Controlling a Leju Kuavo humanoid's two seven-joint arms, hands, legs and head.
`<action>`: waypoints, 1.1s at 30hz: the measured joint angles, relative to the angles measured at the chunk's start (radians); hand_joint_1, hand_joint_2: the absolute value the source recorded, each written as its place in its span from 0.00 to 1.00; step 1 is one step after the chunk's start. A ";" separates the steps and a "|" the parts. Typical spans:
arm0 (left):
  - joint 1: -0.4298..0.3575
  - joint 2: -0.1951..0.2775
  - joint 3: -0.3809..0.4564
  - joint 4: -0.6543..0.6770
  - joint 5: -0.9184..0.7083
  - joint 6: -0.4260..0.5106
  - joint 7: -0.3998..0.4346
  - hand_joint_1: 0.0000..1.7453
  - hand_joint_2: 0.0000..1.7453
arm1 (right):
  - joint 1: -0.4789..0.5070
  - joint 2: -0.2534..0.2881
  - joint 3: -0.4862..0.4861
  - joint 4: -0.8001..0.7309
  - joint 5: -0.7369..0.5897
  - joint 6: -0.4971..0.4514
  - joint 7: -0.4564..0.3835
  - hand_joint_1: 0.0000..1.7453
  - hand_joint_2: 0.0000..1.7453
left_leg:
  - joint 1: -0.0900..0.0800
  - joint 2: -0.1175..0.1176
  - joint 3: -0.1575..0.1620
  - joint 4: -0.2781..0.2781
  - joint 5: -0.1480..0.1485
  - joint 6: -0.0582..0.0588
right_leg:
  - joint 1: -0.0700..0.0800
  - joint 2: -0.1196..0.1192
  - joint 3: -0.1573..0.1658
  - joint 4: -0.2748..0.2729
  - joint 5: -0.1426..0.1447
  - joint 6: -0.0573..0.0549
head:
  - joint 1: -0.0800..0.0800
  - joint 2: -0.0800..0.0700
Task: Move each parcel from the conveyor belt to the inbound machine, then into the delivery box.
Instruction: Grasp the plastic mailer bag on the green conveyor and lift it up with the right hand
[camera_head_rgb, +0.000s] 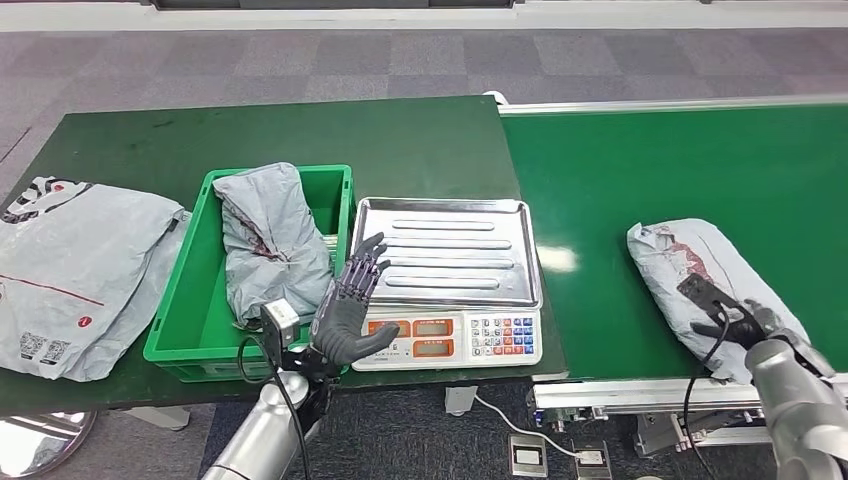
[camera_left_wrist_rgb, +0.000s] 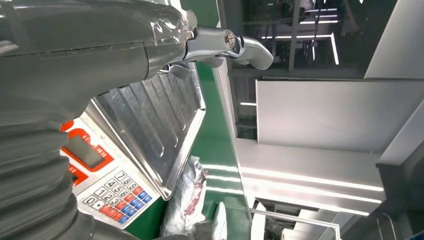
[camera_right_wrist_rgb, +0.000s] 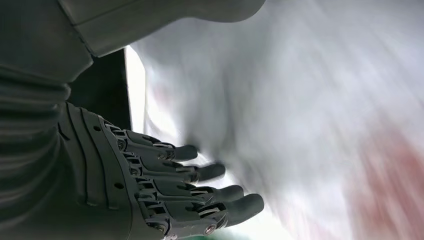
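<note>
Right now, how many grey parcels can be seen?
3. One parcel lies on the conveyor belt under the right robot hand, one in the green box, one on the table beside that box.

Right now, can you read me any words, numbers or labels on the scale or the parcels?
Scale keypad: digit keys, too small to read.
Scale displays: blank or unreadable.
Flat parcel on the table: printed codes and a logo, too blurred to read.
Belt parcel: red printing, unreadable.

Digits on the scale (camera_left_wrist_rgb: 107, 197) keypad; parcel labels too small to read.
</note>
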 joint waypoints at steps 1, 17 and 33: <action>-0.003 -0.001 -0.003 0.006 -0.001 -0.002 0.000 0.00 1.00 | 0.009 -0.007 0.000 0.014 0.003 0.060 0.007 0.00 1.00 | 0.000 -0.001 0.000 0.000 0.000 0.000 | 0.000 -0.001 0.000 0.000 0.000 0.000 | 0.000 0.000; -0.026 -0.002 -0.009 0.052 0.008 -0.004 0.000 0.00 1.00 | -0.001 -0.045 0.002 0.055 0.056 0.258 0.012 0.00 1.00 | 0.001 -0.001 0.003 0.003 0.000 0.004 | 0.002 -0.002 0.007 -0.002 0.000 0.002 | 0.000 0.000; -0.029 0.003 -0.009 0.059 0.010 0.009 0.000 0.00 1.00 | -0.041 -0.041 0.046 0.067 0.089 0.287 -0.031 1.00 1.00 | 0.001 -0.001 0.002 0.003 0.000 0.005 | 0.002 -0.003 0.008 -0.002 0.002 0.004 | 0.000 0.000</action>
